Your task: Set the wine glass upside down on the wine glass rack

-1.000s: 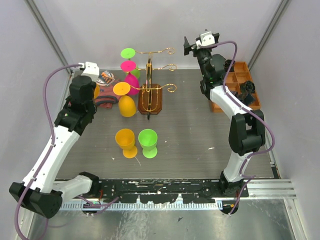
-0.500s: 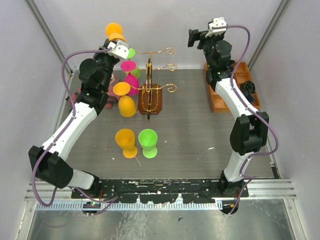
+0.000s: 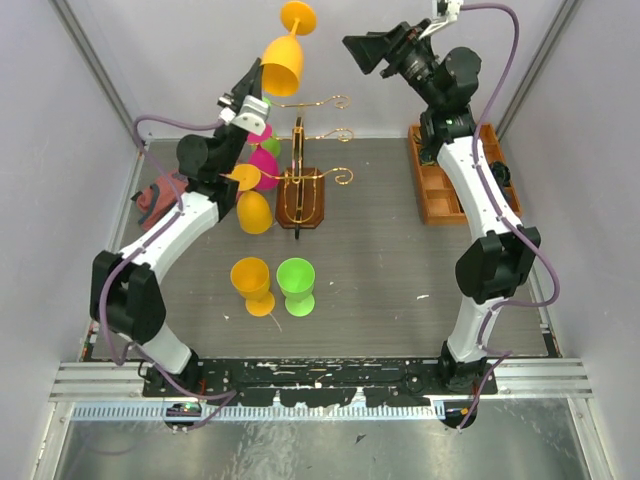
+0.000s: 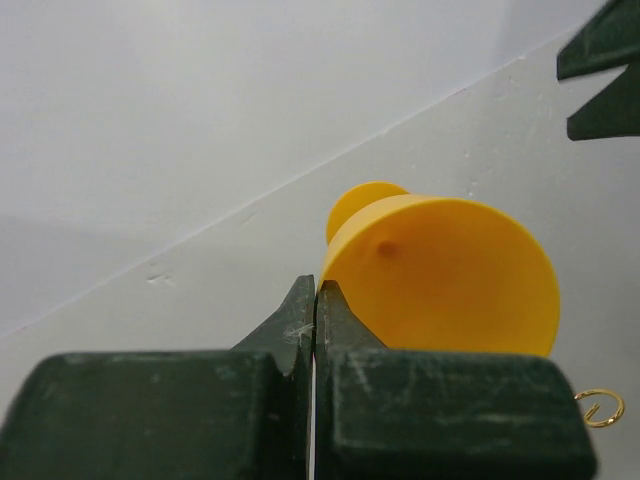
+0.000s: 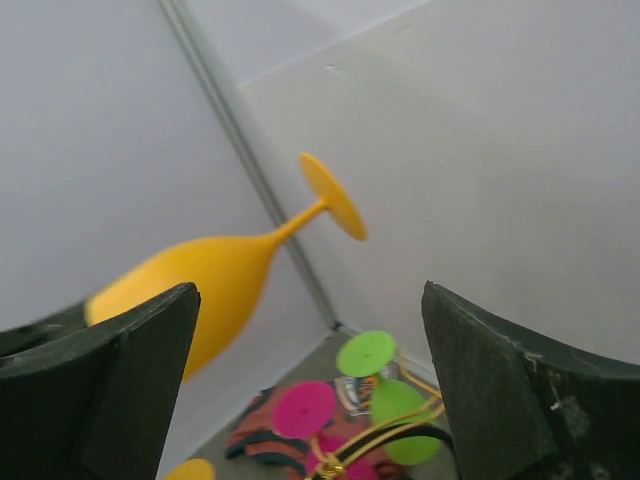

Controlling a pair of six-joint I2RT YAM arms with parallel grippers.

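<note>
High above the back of the table my left gripper (image 3: 258, 82) (image 4: 316, 290) is shut on the rim of an orange wine glass (image 3: 283, 62) (image 4: 450, 280), whose foot (image 3: 298, 16) points up and away. My right gripper (image 3: 362, 55) (image 5: 310, 290) is open and level with the glass, just to its right; the glass (image 5: 210, 275) lies tilted ahead of its left finger, not between the fingers. The wine glass rack (image 3: 300, 195), gold wire on a brown base, stands below. Green, pink and orange glasses hang upside down on its left arms (image 3: 262, 165).
An orange glass (image 3: 252, 283) and a green glass (image 3: 296, 285) stand upright on the mat in front of the rack. An orange compartment tray (image 3: 440, 195) sits at the right edge. A reddish cloth (image 3: 160, 195) lies at the left. White walls are close behind both grippers.
My left arm has swung up from the left of the table, carrying the orange glass high and to the right. My right arm has risen and turned left toward it, still open.
</note>
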